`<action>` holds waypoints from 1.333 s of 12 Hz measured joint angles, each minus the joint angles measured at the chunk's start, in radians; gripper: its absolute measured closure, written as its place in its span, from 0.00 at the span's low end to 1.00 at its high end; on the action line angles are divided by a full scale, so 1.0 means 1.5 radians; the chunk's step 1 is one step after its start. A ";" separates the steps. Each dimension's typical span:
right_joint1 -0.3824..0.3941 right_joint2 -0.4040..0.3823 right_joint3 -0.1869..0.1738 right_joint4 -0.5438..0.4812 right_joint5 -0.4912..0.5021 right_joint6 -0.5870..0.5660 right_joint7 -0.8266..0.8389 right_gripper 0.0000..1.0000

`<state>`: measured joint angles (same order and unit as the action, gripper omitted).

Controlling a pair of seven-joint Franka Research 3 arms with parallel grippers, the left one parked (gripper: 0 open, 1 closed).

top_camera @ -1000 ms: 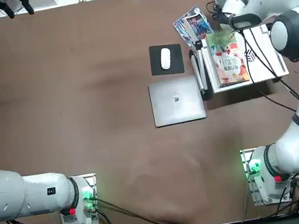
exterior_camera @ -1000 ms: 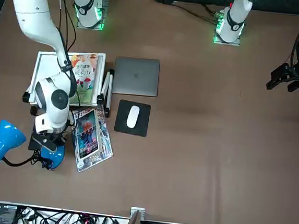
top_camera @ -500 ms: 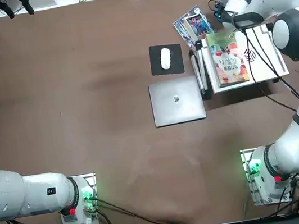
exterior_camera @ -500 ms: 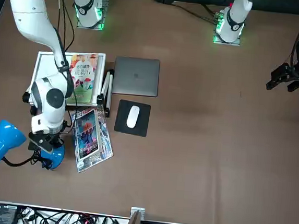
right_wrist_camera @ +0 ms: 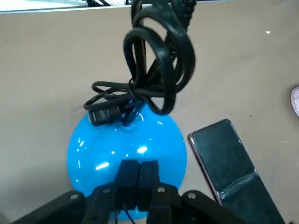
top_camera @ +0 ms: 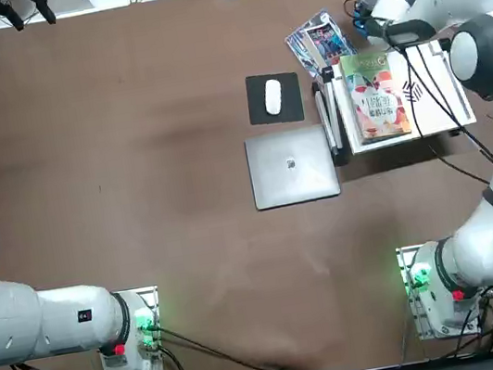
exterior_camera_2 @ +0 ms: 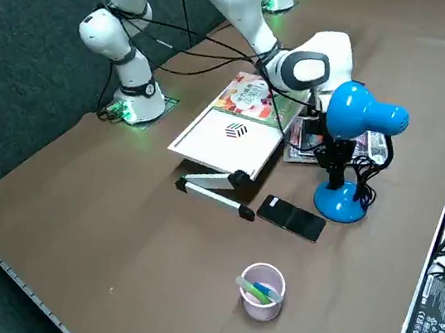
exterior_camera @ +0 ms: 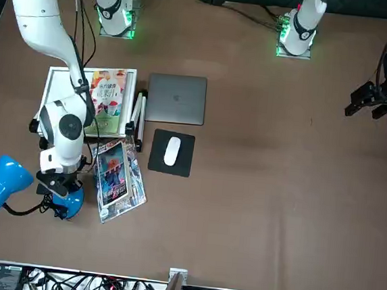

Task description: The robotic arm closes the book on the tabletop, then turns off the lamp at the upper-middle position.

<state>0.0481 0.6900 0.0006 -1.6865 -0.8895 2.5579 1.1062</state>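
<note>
In the front view, the right gripper point(right_wrist_camera: 138, 170) is hovering at the lower left over the round blue base of the lamp point(exterior_camera: 68, 203), its two fingertips pressed together with nothing between them. A coiled black cable point(right_wrist_camera: 159, 60) is crowding the base. The closed book point(exterior_camera: 107, 101) is lying on a white stand point(exterior_camera_2: 228, 140) at the upper left, partly behind the arm. Its cover is colourful in the top view. One silver laptop point(exterior_camera: 176, 99) is sitting upper centre, showing an apple logo, with one white mouse point(exterior_camera: 172, 151) on one black pad point(exterior_camera: 160, 166). In the right side view, one cup point(exterior_camera_2: 262, 292) is standing lower centre, holding two pens point(exterior_camera_2: 257, 292), and one black phone point(exterior_camera_2: 291, 218) is lying near the stand.
</note>
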 joint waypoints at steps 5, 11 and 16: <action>0.000 0.000 0.006 0.000 0.000 0.002 -0.002 0.99; 0.000 0.000 0.006 -0.001 0.000 0.002 -0.002 0.99; 0.000 0.000 0.007 -0.005 0.000 0.005 -0.002 0.99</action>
<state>0.0487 0.6906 0.0108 -1.6945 -0.8895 2.5659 1.1032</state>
